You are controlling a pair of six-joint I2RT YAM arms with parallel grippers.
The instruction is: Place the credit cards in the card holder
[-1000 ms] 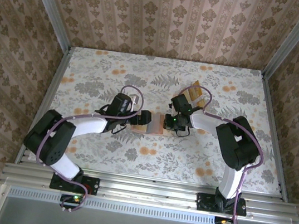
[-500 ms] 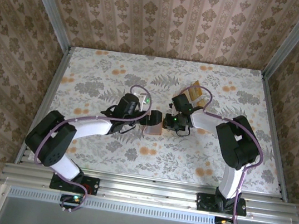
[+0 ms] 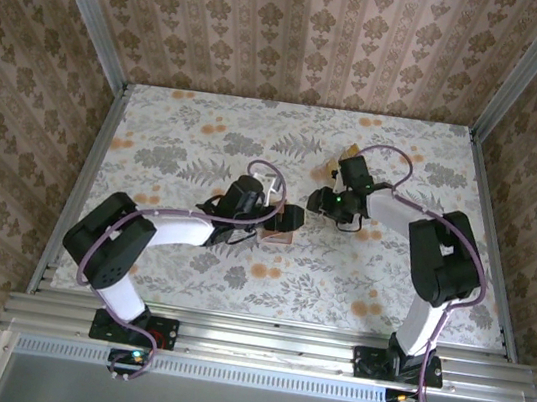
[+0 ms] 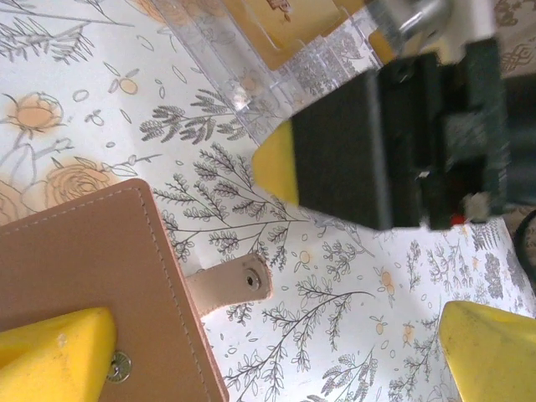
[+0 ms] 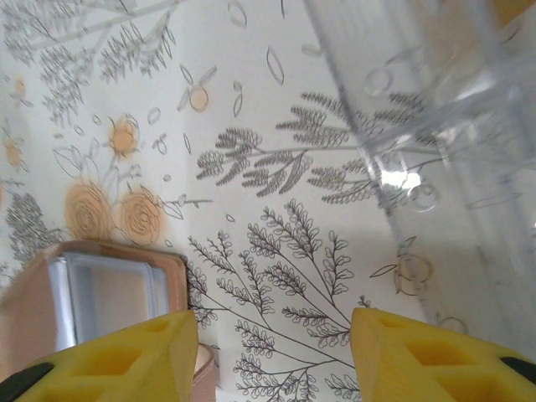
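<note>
The salmon-pink card holder [image 4: 84, 268] lies flat on the flowered table, its snap strap [image 4: 239, 283] sticking out to the side. In the top view the card holder [image 3: 280, 234] sits between the two arms. My left gripper [image 4: 276, 360] is open, one yellow finger [image 4: 54, 352] over the holder's edge. My right gripper [image 5: 276, 360] is open over bare table just right of the holder [image 5: 109, 285], with nothing between its fingers. A tan credit card [image 4: 285, 25] stands in the clear plastic stand [image 4: 251, 79]. From above, my left gripper [image 3: 288, 218] and right gripper [image 3: 321, 205] are close together.
The clear stand [image 5: 435, 126] rises right beside my right gripper's far side. The right gripper's black body [image 4: 385, 151] hangs close in front of my left wrist. Patterned walls enclose the table [image 3: 177, 137] on three sides, with open tabletop to the left and front.
My right gripper has opened and drawn back from the card holder toward the stand. My left arm has slid right, bringing its open gripper over the holder.
</note>
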